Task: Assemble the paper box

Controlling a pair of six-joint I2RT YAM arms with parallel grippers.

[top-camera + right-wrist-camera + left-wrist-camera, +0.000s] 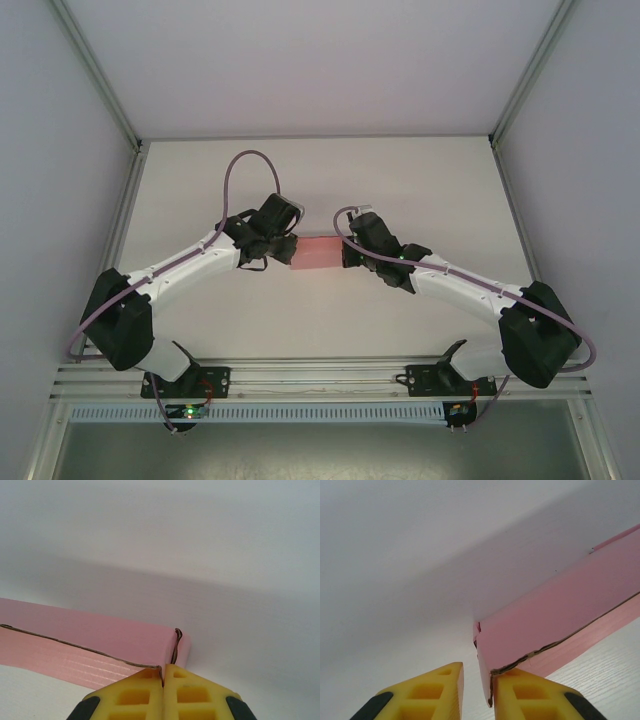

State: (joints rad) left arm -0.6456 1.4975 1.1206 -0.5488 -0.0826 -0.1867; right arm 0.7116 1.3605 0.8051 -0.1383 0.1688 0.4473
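The pink paper box is held up above the white table between my two grippers. My left gripper is at its left end. In the left wrist view the box runs off to the right, and its end flap stands between the yellow fingers of the left gripper. The flap rests against the right finger, with a gap to the left one. My right gripper is at the right end. In the right wrist view that gripper is shut on a thin card edge at the corner of the box.
The white table has open surface behind and in front of the box. Grey walls and aluminium frame rails border it left, right and behind. Both arm bases sit on the front rail.
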